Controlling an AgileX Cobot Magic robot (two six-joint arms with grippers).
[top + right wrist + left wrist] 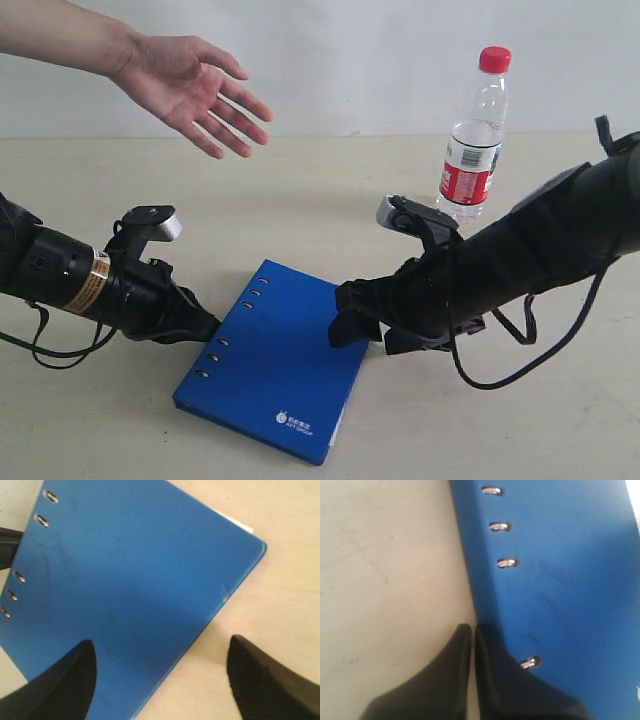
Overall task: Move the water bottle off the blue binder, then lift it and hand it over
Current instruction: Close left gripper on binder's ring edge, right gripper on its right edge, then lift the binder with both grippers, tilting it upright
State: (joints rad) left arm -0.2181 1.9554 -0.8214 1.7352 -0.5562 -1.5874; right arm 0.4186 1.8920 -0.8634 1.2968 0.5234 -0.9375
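The water bottle (473, 135), clear with a red cap and red label, stands upright on the table at the back right, apart from the blue binder (275, 360). The binder lies flat in the front middle, spine holes toward the left. My left gripper (210, 327) is shut with nothing between its fingers, its tips pressed against the binder's (555, 575) spine edge. My right gripper (352, 318) is open and low over the binder's right edge; one finger hangs above the blue cover (135, 585), the other above the bare table.
A person's open hand (195, 85) reaches in palm up at the back left, above the table. The beige tabletop (520, 420) extends around the binder. A black cable (500, 360) loops under my right arm.
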